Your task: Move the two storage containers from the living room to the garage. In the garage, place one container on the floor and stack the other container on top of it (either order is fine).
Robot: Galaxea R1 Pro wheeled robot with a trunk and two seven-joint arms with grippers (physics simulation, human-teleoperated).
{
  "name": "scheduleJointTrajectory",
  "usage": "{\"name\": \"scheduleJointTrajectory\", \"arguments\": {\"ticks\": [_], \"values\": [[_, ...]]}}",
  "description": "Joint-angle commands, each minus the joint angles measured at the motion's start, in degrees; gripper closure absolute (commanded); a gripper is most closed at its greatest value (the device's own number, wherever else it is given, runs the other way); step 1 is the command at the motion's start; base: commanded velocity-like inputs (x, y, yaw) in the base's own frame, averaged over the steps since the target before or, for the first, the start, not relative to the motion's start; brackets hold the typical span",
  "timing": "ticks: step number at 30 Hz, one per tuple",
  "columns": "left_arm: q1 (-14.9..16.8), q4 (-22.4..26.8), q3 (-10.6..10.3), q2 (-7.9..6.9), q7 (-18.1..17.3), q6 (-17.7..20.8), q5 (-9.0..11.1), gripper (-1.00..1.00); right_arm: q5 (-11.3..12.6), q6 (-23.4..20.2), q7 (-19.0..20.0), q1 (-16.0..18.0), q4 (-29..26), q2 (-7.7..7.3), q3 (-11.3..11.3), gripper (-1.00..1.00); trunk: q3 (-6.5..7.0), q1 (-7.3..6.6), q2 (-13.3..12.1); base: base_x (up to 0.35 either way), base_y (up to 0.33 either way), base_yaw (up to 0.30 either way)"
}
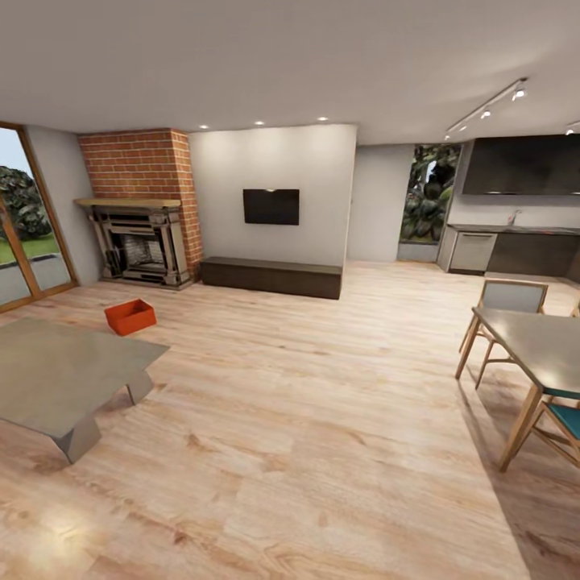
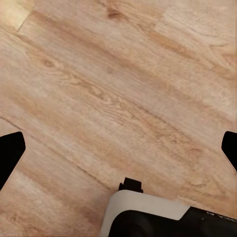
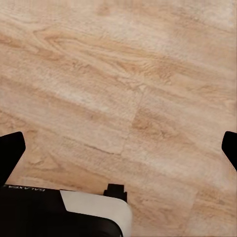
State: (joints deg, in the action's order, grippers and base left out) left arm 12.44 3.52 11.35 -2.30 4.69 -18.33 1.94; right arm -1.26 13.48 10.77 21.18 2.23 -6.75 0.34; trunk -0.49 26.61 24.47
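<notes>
Nearest, both wrist views look straight down at the light wood-plank floor [image 2: 118, 89]; the left gripper [image 2: 118, 148] has its two dark fingertips [image 2: 10, 153] spread to opposite edges of its picture with bare planks between them, so it is released and carries nothing; the right gripper [image 3: 118, 148] stands the same way, fingers wide apart over bare floor, empty; part of the robot's white and black body [image 2: 163, 217] sits below each.

Further out in the head view, a grey coffee table [image 1: 64, 370] lies at about 9 o'clock, and a dining table [image 1: 540, 346] with chairs stands at about 3 o'clock; the open plank floor runs between them.

Beyond the coffee table's far corner, at about 10 o'clock, one orange-red storage container [image 1: 130, 316] sits on the planks, open side up, apart from the table and short of the brick fireplace [image 1: 145, 209]; a second container I cannot find here. Farthest, at 12 o'clock, a long dark bench [image 1: 271, 277] runs under a wall television [image 1: 271, 206].

The step in hand looks to be the approach; I would judge it best to drive toward 10 o'clock, passing the table's right corner with margin, stop square to the container's long side, then lower both open grippers to its opposite walls, since the thin walls likely suit a two-sided squeeze.
</notes>
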Motion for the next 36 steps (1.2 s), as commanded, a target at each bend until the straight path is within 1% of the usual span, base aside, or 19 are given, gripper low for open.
{"name": "scheduleJointTrajectory", "arguments": {"ticks": [1,36], "values": [[0.04,-0.08,-0.02,0.07,0.06,-0.21,0.19,-1.0,-0.1,0.4,0.13,0.09,0.23,-0.02,0.01,-1.0,-0.05,0.06,0.06,0.324,0.0,0.0],[0.04,-0.09,-0.02,-0.1,0.06,-0.21,0.15,-1.0,-0.1,0.4,0.13,0.09,0.23,-0.02,0.01,-1.0,-0.05,0.06,0.06,0.323,0.0,0.0]]}}
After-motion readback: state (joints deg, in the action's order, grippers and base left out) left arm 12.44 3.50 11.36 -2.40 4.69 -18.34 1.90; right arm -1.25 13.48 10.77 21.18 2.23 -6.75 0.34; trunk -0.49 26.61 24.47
